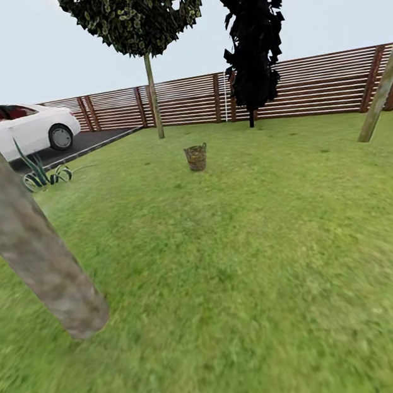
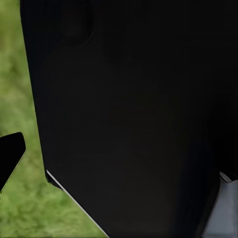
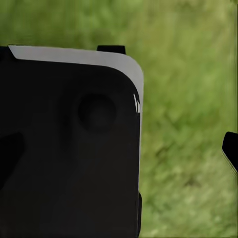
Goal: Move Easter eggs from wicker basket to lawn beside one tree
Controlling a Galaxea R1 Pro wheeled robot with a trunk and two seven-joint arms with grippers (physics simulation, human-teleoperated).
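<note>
Wicker basket (image 1: 196,157) stands upright on lawn (image 1: 246,265), far ahead, between trees. Eggs inside not visible; probably light, smooth, so you grip around middle. End effector states: both look open.

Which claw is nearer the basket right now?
Can't tell. The basket stands far ahead on the lawn; both wrist views face grass beside the robot's dark body, well short of it.

basket (image 1: 196,157) mid-lawn (image 1: 246,265), tree (image 1: 153,95) behind

A home garden. Lawn (image 1: 246,265) with trees (image 1: 153,95), closed in by a slatted fence (image 1: 306,85). A white car (image 1: 25,130) stands on the driveway (image 1: 79,146).
</note>
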